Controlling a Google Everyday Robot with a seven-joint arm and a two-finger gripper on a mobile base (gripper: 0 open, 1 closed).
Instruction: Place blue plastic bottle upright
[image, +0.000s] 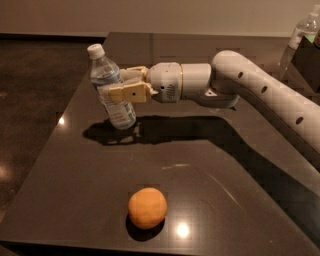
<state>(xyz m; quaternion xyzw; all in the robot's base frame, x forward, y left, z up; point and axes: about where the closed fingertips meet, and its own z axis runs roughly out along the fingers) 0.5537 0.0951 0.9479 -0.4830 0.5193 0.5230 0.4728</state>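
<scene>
Presently held: blue plastic bottle (120, 111), gripped by the claw (111, 84) round its middle.
Bottle position: over the far left part of the surface (225, 165), near the left edge.
Bottle attitude: nearly upright, tilted, with the white cap (95, 50) at the top leaning to the left and the base lower right.
Bottle base: at or just above the surface; whether it touches cannot be told.
Bottle label: a pale band round the body, partly covered by the claw; no brand or writing can be read.
Claw: tan fingers (127, 93) closed on the bottle, one lying across the near side, the other on the far side.
Claw bearing: reaches in level from the right, on a white wrist.
Arm (260, 85): white, jointed, with small dark holes along it; runs from the right edge across the far half of the surface.
Shadow (165, 130): dark band on the surface under the claw and the arm.
Orange (147, 207): round, lying on the near part of the surface, well apart from the bottle.
Second bottle (302, 30): clear, standing at the far right corner; no writing can be read on it.
Surface: dark, glossy, with small light reflections.
</scene>
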